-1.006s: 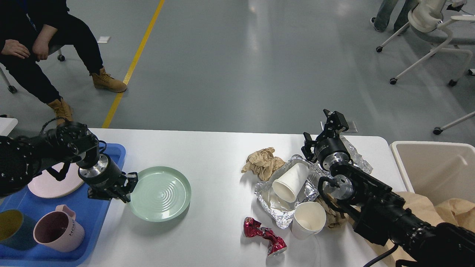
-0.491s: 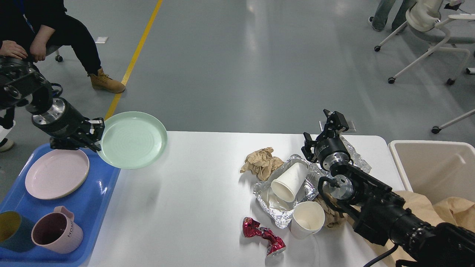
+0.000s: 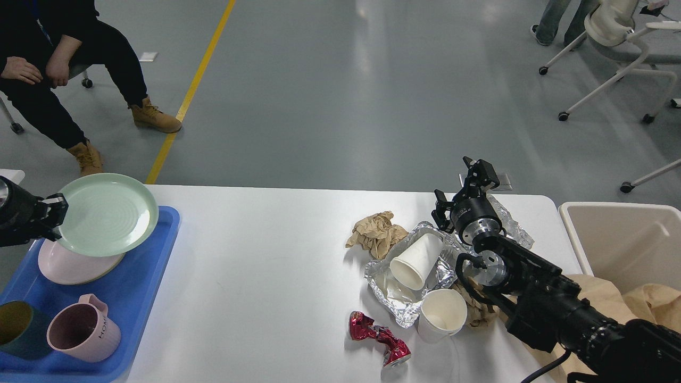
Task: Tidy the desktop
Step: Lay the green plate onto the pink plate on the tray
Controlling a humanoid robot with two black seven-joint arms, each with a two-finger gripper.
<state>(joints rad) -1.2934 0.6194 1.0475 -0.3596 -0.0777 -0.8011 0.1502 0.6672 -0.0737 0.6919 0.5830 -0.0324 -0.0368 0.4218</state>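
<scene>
The white desktop (image 3: pixel 266 276) fills the lower part of the head view. At its left end my left gripper (image 3: pixel 53 213) is shut on the rim of a pale green plate (image 3: pixel 109 213). The plate hangs tilted over a pink plate (image 3: pixel 72 266) in the blue tray (image 3: pixel 159 255). My right gripper (image 3: pixel 465 183) stands open at the far right of the desktop, above a foil tray (image 3: pixel 412 303) that holds a tipped white paper cup (image 3: pixel 415 260). Nothing is between its fingers.
A pink mug (image 3: pixel 82 330) and a dark teal cup (image 3: pixel 13 324) sit in the blue tray. Crumpled brown paper (image 3: pixel 375 231), a second paper cup (image 3: pixel 441 314) and a crushed red can (image 3: pixel 378 338) lie near the foil. A beige bin (image 3: pixel 628 239) stands right of the table. A seated person (image 3: pixel 48 64) is at the far left.
My left arm lifted the green plate off the desktop, swung it left and brought it over the pink plate in the blue tray. The right arm has stayed still.
</scene>
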